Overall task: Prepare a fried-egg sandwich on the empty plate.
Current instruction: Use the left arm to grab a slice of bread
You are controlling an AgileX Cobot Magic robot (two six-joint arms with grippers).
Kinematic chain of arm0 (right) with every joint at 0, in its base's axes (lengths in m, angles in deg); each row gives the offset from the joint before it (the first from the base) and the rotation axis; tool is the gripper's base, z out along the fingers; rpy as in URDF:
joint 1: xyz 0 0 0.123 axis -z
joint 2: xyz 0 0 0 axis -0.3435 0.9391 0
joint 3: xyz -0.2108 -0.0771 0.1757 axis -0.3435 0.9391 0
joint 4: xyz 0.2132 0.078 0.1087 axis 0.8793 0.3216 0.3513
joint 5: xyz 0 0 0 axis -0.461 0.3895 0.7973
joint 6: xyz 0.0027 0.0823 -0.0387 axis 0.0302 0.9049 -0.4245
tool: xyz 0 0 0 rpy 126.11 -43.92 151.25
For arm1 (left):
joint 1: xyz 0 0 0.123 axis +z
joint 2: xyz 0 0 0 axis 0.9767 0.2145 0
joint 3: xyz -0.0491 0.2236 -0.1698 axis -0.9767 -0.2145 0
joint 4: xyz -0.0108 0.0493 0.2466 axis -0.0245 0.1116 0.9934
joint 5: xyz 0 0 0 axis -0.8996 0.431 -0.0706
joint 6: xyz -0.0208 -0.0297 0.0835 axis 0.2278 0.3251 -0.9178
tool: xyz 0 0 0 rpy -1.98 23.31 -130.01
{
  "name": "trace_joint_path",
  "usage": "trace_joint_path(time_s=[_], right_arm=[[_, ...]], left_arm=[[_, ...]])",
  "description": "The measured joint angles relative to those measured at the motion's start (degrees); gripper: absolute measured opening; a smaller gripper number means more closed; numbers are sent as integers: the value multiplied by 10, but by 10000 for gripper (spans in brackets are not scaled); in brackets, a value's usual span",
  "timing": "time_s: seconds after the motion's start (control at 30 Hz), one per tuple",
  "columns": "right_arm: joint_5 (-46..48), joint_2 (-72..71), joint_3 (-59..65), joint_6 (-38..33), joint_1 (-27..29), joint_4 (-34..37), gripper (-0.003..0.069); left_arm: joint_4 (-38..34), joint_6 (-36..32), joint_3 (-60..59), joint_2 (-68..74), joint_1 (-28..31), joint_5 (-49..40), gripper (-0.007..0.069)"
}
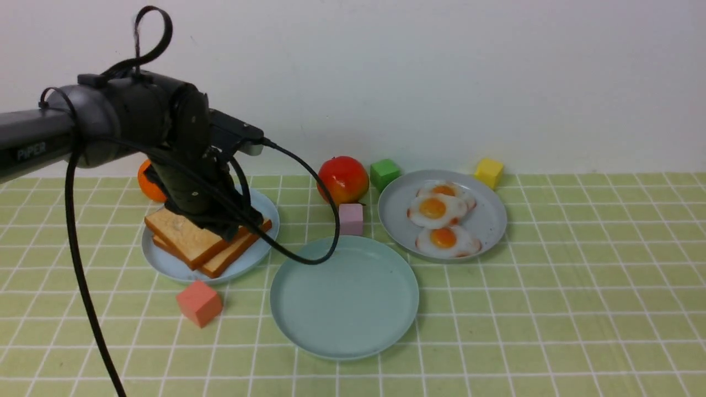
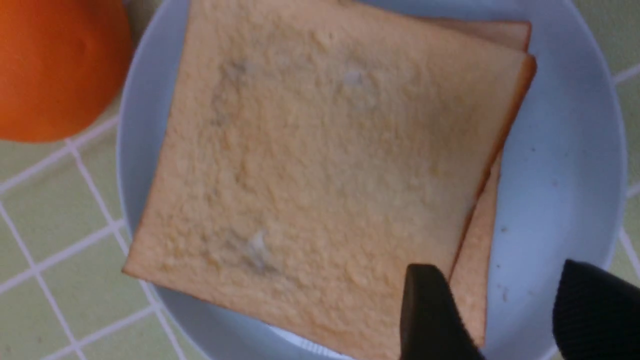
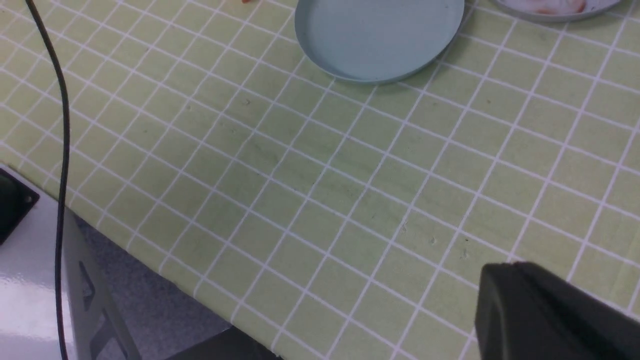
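On the sky-blue plate [image 1: 165, 263], left side of desk [image 1: 551, 309], two toast slices [image 1: 185, 234] stacked, slightly offset. Left pincer [image 2: 497, 285] wide, one finger over the top slice [image 2: 320, 165] edge, the other over bare plate. Pinch that slice only, lift level, carry to empty plate [image 1: 345, 298]. Toast square, no long axis, corner toward robot. Right pincer [image 3: 550, 310]: cannot tell.
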State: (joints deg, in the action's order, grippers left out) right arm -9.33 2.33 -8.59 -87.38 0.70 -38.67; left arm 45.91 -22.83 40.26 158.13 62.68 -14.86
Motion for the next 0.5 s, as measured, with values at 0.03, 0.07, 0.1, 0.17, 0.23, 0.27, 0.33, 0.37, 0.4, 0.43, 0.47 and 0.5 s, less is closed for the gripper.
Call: trace_joint_path(time_s=[0.03, 0.07, 0.1, 0.17, 0.23, 0.27, 0.33, 0.37, 0.4, 0.43, 0.47, 0.5], right_arm=[[0, 0, 0, 0, 0, 0, 22], [0, 0, 0, 0, 0, 0, 22], [-1, 0, 0, 0, 0, 0, 25], [-2, 0, 0, 0, 0, 0, 28], [-4, 0, 0, 0, 0, 0, 29], [-5, 0, 0, 0, 0, 0, 31], [-7, 0, 0, 0, 0, 0, 31], [-8, 0, 0, 0, 0, 0, 31], [-9, 0, 0, 0, 0, 0, 31], [-10, 0, 0, 0, 0, 0, 32], [-11, 0, 0, 0, 0, 0, 32], [-11, 0, 0, 0, 0, 0, 33]], left_arm=[[6, 0, 0, 1, 0, 11, 389], [7, 0, 0, 2, 0, 14, 395], [16, -1, 0, 6, 0, 24, 408], [20, -2, 0, 13, 0, 28, 413], [22, -2, 0, 20, 0, 28, 414], [22, -2, 0, 27, 0, 28, 414], [23, -2, 0, 34, 0, 27, 414], [23, -2, 0, 38, 0, 28, 414], [23, -2, 0, 40, 0, 28, 414], [23, -2, 0, 43, 0, 28, 414], [23, -2, 0, 46, 0, 28, 414], [23, -2, 0, 47, 0, 28, 414]])
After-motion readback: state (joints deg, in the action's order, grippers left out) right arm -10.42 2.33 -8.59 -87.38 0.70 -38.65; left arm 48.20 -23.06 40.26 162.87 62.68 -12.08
